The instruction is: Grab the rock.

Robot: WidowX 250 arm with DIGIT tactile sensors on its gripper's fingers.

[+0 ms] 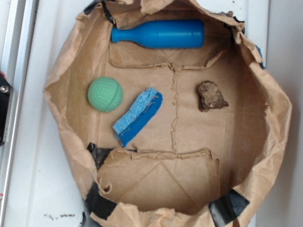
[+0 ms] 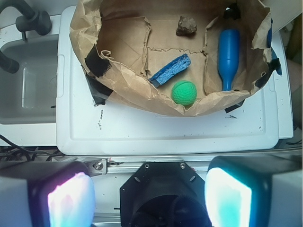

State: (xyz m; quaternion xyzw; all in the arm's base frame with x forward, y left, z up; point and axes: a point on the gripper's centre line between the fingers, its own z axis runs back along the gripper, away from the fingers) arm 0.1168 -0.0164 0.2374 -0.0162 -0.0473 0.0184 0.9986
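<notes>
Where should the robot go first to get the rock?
Probably forward over the paper bag's rim, towards the rock. In the wrist view the open tool hangs outside the bag, with the rock at the far side, beyond the green ball and blue sponge.

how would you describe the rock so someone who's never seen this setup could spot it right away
Look inside the brown paper bag flattened open like a tray on the white surface. The rock lies alone on the bag's floor, apart from the blue bottle, blue sponge and green ball. It is the only lumpy, brown-grey thing there.
</notes>
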